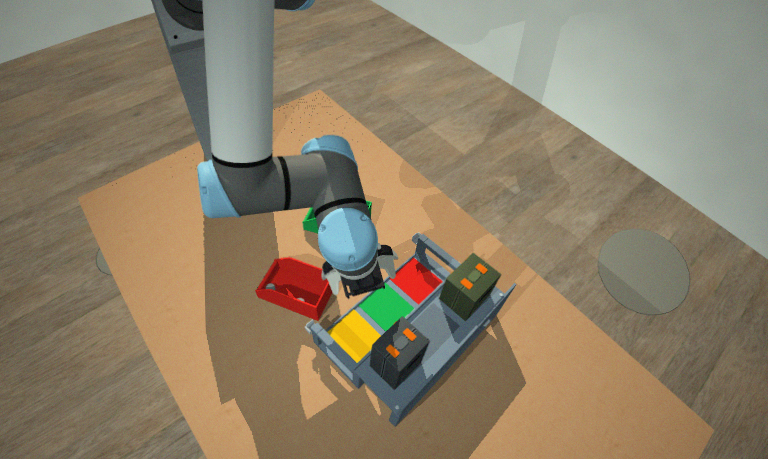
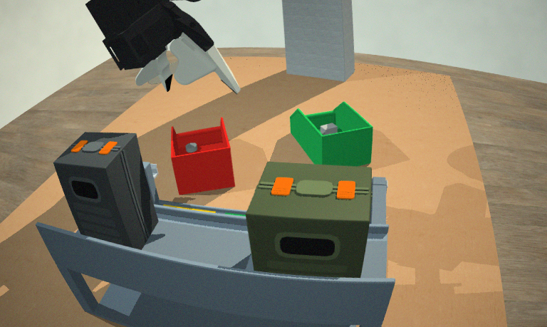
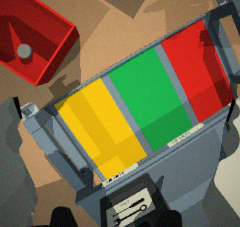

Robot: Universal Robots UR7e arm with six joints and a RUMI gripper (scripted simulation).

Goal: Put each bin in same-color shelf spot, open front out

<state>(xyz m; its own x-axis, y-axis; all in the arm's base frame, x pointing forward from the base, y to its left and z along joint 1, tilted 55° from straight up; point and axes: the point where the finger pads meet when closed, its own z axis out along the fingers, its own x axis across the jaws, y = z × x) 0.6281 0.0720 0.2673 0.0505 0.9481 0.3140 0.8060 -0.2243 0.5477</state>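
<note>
My gripper (image 1: pixel 360 274) (image 2: pixel 187 85) is open and empty, hanging above the front of the grey shelf (image 1: pixel 434 324) (image 2: pixel 201 234) (image 3: pixel 200 157). The shelf floor shows a yellow mark (image 1: pixel 353 332) (image 3: pixel 100 127), a green mark (image 1: pixel 386 306) (image 3: pixel 145 92) and a red mark (image 1: pixel 416 279) (image 3: pixel 195 67), all bare. The red bin (image 1: pixel 294 287) (image 2: pixel 201 158) (image 3: pixel 30 37) stands on the table to the left of the shelf, with a small grey part (image 2: pixel 190 147) in it. The green bin (image 1: pixel 310 221) (image 2: pixel 335 136) stands farther back, partly hidden by the arm in the top view, and holds a grey part (image 2: pixel 328 127).
A dark grey box (image 1: pixel 398 352) (image 2: pixel 105 187) (image 3: pixel 132 207) and an olive box (image 1: pixel 470 284) (image 2: pixel 310 219) stand on the shelf's upper board. The robot's base column (image 2: pixel 318 29) rises at the far end of the tan table (image 1: pixel 158 250). A grey disc (image 1: pixel 642 270) lies on the floor.
</note>
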